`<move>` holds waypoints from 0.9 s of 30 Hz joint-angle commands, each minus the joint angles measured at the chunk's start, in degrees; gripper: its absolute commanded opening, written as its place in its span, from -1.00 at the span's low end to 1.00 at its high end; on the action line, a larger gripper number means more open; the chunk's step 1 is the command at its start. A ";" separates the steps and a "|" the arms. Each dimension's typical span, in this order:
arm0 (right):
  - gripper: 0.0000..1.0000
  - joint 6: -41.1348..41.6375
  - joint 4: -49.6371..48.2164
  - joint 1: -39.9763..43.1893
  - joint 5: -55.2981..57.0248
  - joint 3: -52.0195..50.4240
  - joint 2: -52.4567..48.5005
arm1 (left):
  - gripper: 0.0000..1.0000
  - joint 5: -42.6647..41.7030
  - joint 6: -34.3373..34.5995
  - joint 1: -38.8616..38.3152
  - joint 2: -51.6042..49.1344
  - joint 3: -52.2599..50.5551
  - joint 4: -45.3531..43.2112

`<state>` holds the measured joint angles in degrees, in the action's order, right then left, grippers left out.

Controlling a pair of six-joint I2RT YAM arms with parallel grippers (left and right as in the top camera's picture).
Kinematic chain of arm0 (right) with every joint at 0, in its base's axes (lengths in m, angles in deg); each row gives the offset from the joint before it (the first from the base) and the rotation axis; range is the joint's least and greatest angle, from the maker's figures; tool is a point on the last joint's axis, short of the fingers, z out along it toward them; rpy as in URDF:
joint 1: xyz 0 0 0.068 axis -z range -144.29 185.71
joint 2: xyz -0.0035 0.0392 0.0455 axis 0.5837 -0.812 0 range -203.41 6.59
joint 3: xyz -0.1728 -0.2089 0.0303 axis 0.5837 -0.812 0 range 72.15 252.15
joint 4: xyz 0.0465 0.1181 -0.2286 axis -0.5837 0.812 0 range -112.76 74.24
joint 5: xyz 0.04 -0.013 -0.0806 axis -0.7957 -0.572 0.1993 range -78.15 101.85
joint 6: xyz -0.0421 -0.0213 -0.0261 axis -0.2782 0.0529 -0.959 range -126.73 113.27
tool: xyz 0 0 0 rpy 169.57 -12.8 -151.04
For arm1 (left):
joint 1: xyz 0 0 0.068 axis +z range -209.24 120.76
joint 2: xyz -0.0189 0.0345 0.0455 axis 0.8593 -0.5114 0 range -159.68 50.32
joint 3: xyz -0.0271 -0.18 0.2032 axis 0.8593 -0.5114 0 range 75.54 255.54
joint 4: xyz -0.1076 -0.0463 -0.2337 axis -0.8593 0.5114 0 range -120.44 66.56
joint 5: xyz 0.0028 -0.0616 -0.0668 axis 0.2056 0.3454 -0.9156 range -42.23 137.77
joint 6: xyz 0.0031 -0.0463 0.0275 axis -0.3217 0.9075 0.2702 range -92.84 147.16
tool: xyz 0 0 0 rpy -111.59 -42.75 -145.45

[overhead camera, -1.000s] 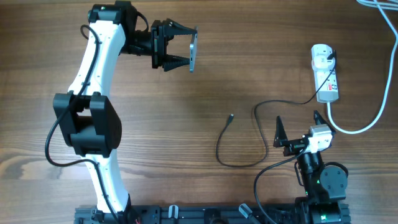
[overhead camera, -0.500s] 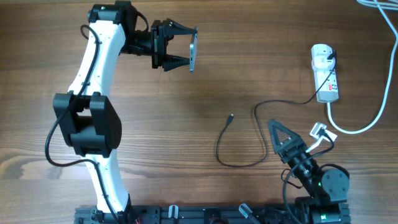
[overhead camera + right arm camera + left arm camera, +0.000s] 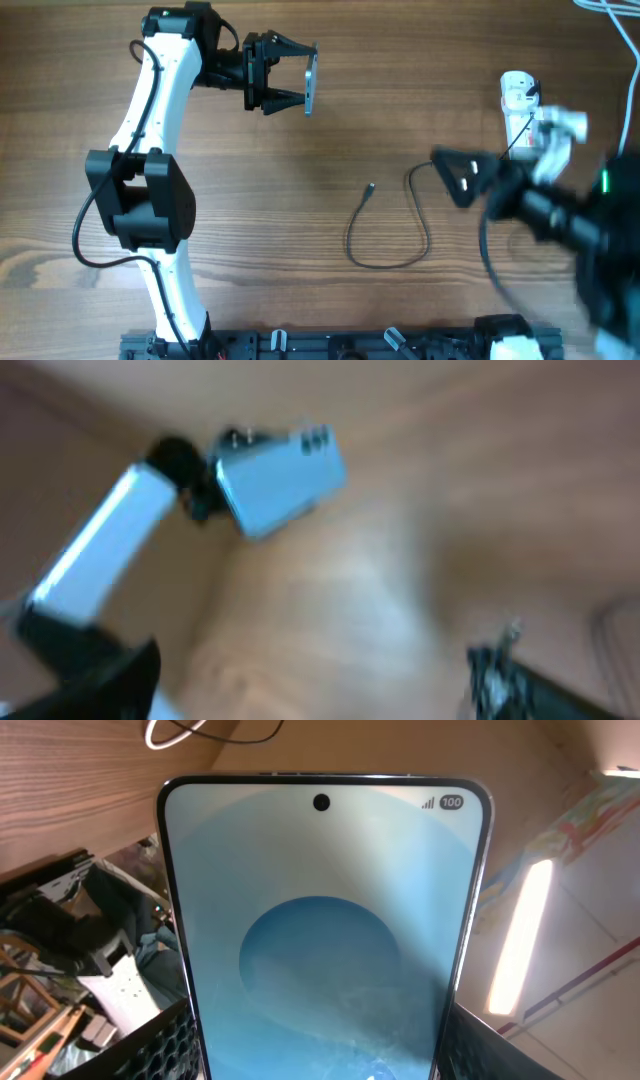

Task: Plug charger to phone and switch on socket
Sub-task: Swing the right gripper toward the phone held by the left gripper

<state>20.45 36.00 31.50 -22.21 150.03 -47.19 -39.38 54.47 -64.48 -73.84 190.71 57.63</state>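
1. Upper middle of the brown wooden table: left gripper clamps the flat black-bordered smartphone with a pale cyan screen, held on edge.
2. Thin black charger cable lies looped mid-table, its connector tip lying free.
3. White elongated power strip at far right, partly behind the right arm.
4. Right gripper is motion-blurred; its jaws seem spread wide and empty.
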 commanded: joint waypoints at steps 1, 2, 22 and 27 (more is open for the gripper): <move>1.00 -12.44 13.51 -0.13 -2.14 17.51 -15.69 | 0.25 -3.04 -0.09 0.22 2.40 0.13 0.09; 1.00 -9.99 14.82 -0.13 -11.65 21.05 -20.09 | 0.25 -3.04 -0.09 0.22 2.40 0.13 0.11; 0.72 9.03 4.48 -43.01 43.95 31.04 -34.97 | 0.25 3.02 0.11 0.20 2.40 0.13 0.09; 0.72 13.53 0.81 -45.51 51.87 31.01 -39.89 | 0.25 3.08 0.11 0.20 2.40 0.13 0.07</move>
<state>31.10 37.97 -14.02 24.65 179.91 -84.33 -34.57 54.47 -64.48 -73.84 190.69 57.63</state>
